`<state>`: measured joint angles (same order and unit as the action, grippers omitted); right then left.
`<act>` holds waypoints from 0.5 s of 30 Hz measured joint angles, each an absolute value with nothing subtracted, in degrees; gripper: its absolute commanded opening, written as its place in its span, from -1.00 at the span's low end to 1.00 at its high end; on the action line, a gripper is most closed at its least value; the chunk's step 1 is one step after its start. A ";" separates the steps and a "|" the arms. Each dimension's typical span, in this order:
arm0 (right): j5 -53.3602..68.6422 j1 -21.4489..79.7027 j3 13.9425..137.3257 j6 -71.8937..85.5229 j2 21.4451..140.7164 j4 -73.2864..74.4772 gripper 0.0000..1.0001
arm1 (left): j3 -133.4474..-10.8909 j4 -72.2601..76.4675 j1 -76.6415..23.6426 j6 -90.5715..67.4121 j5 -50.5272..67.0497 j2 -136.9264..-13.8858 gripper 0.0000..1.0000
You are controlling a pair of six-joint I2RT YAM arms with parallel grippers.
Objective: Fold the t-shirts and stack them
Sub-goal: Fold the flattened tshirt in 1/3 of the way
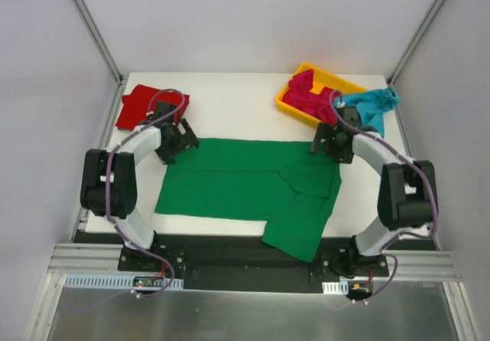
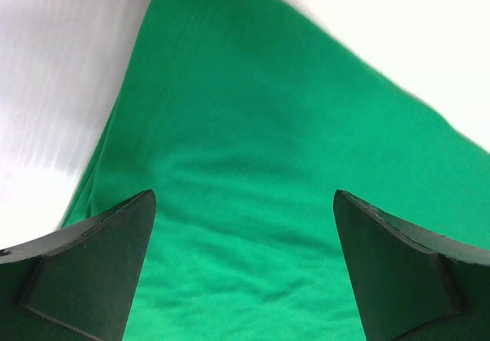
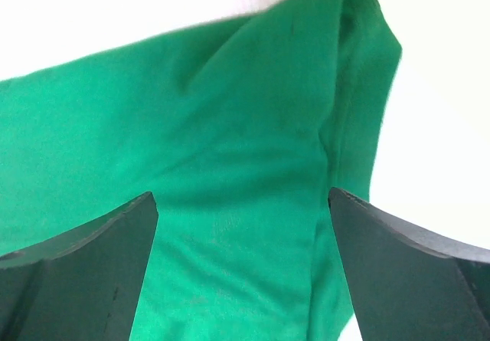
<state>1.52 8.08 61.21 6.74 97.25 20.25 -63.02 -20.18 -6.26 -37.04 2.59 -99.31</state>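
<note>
Bright, even light falls from above. Around the green tee [image 1: 245,180] the table [image 1: 230,103] reads near white, and shadows beside the tee are faint and soft. In both wrist views the table beyond the tee is blown out to glare and the tee's far edge is blurred. A dim shadow band crosses the tee just ahead of the dark, softly focused fingers [image 2: 84,280].
</note>
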 measured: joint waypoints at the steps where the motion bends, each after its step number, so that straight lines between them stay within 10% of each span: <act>1: 1.56 8.08 60.25 6.37 94.80 20.62 0.92 | -62.00 -20.38 -6.26 -37.06 2.42 -97.41 0.98; 15: 7.99 8.19 31.75 6.59 55.77 21.39 0.92 | -28.93 -33.21 -6.26 -51.62 -12.62 -50.54 0.79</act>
<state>7.99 8.19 31.75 6.59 55.77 21.39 -28.93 -33.21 -6.26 -51.62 -12.62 -50.54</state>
